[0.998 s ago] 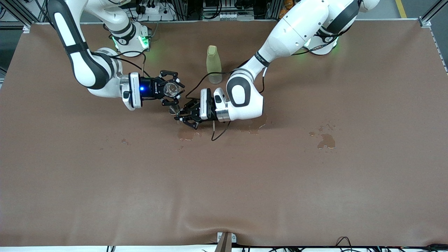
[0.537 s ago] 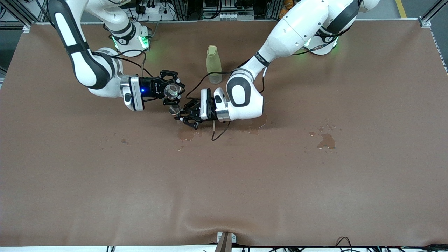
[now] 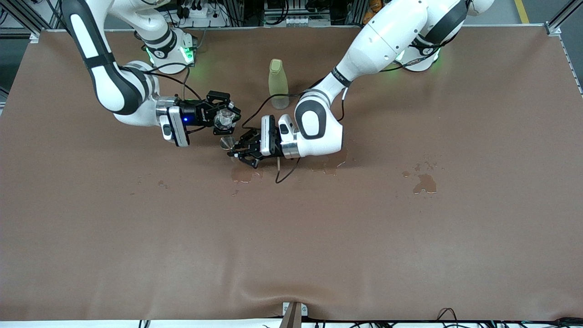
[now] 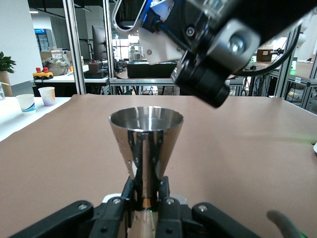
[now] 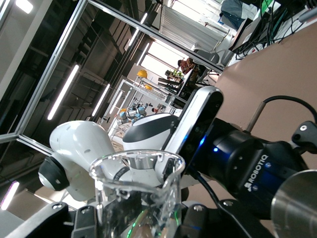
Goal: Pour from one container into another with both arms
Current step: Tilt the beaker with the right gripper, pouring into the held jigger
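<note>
Over the brown table (image 3: 364,228), the right gripper (image 3: 222,117) clasps a glass beaker (image 5: 136,193) above the steel jigger (image 4: 145,144) clamped upright by the left gripper (image 3: 240,151). Tilt slowly (spills already mark the cloth), spout over the jigger's mouth.

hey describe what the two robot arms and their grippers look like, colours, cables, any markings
Both arms are glossy white with black joint bands and green-lit bases. The right gripper and left gripper are black linkage-finger units on white wrist blocks; the right shows a blue light and white lettering. Black cables loop along each wrist.
</note>
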`<action>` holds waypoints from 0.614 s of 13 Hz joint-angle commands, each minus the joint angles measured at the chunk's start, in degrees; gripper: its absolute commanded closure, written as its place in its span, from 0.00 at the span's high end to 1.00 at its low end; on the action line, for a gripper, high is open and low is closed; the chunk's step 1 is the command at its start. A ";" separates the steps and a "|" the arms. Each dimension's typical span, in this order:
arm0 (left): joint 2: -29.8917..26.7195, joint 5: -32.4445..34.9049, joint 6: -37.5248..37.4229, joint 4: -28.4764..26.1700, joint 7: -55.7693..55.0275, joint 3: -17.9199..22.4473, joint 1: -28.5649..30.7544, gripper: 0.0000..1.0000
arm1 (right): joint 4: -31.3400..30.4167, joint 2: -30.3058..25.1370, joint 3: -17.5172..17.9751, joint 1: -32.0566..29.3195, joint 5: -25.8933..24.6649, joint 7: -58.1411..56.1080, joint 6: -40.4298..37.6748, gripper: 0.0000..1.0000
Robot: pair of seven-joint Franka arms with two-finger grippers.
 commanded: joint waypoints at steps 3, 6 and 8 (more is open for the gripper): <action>-0.55 -1.49 0.72 -0.36 1.44 -0.12 0.04 0.00 | -2.19 -3.91 -0.24 0.61 0.80 8.53 0.90 0.00; -0.55 -1.58 0.72 -0.44 1.44 -0.12 0.04 0.00 | -2.28 -3.91 -0.24 0.43 0.37 12.23 0.90 0.00; -0.55 -1.58 0.72 -0.71 1.44 -0.12 0.04 0.00 | -2.28 -3.91 -0.33 0.25 -0.07 12.93 0.82 0.00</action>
